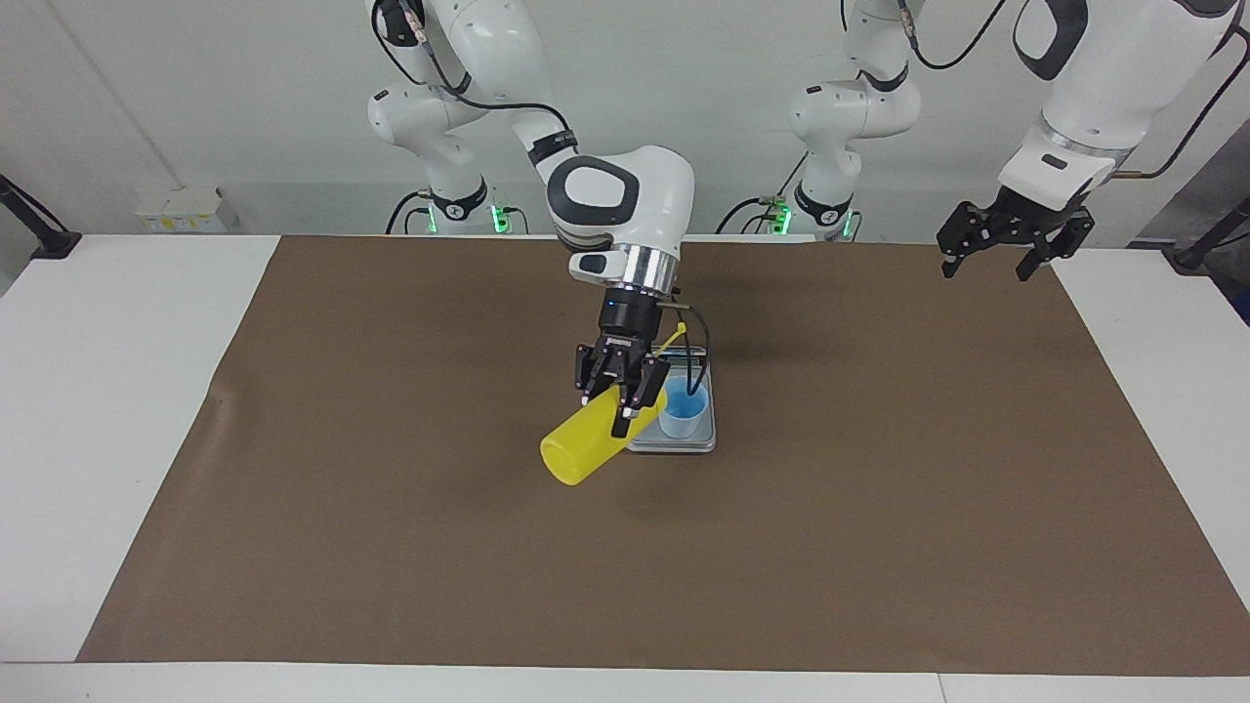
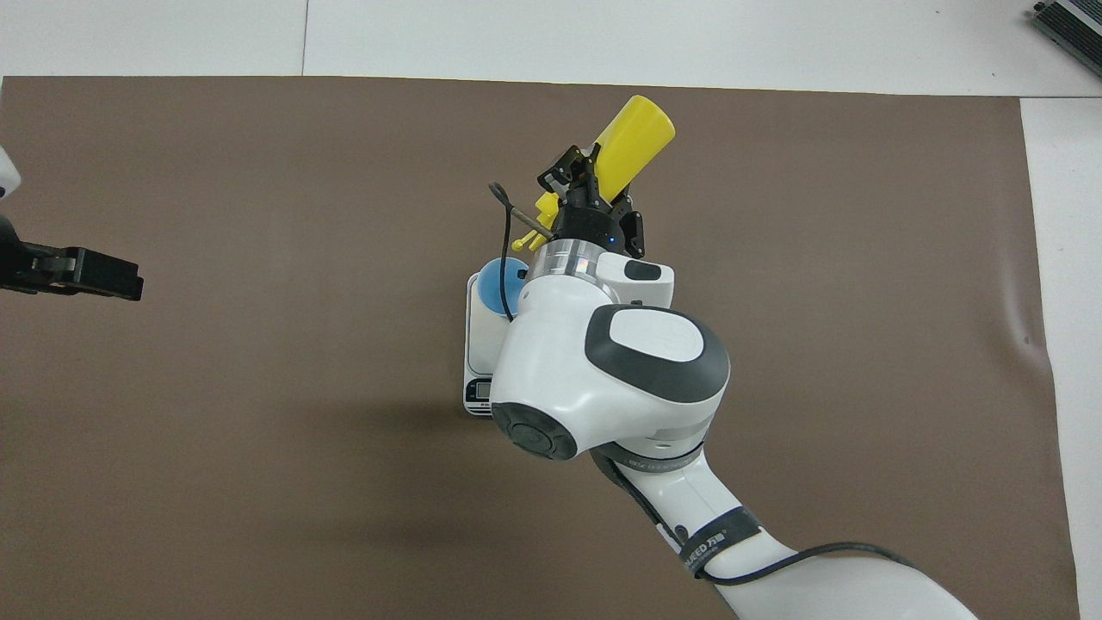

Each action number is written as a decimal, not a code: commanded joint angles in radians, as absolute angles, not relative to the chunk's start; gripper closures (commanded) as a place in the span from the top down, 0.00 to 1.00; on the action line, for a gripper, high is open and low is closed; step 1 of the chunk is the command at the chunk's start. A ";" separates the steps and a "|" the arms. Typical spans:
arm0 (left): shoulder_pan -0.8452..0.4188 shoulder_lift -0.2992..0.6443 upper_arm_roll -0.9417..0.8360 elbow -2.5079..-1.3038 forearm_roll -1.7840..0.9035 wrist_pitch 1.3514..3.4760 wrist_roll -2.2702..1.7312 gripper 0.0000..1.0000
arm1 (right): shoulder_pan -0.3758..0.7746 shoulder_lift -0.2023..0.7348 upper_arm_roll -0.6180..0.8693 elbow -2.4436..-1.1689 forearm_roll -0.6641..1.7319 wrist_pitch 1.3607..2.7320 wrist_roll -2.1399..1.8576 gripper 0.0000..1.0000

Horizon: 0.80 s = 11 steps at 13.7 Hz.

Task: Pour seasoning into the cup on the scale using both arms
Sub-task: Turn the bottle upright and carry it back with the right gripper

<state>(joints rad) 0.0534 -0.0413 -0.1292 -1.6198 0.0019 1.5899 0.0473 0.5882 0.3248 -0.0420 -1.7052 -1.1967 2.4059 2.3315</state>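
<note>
Fingers (image 1: 622,422) of the right gripper (image 1: 615,398) are clamped on the one yellow seasoning bottle (image 1: 584,449), held tilted in the air, its nozzle end toward the single blue cup (image 1: 681,415). That cup stands on the one scale (image 1: 695,441), near the middle of the brown mat (image 1: 391,488) on the counter (image 1: 98,391). The left gripper (image 1: 996,256) waits with fingers spread and empty above the mat's left side, about midway between front and back.
</note>
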 commanded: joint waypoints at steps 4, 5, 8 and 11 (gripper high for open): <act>0.064 -0.092 -0.137 -1.686 -0.014 1.592 0.052 1.00 | 0.459 0.276 -0.038 -1.729 -0.826 2.427 2.345 0.00; 0.064 -0.092 -0.137 -1.687 -0.014 1.597 0.052 1.00 | 0.421 0.275 -0.037 -1.739 -0.771 2.427 2.345 0.00; 0.066 -0.092 -0.137 -1.686 -0.014 1.597 0.052 1.00 | 0.364 0.275 -0.037 -1.744 -0.550 2.428 2.342 0.00; 0.064 -0.089 -0.137 -1.680 -0.014 1.604 0.052 1.00 | 0.321 0.273 -0.037 -1.746 -0.335 2.425 2.286 0.00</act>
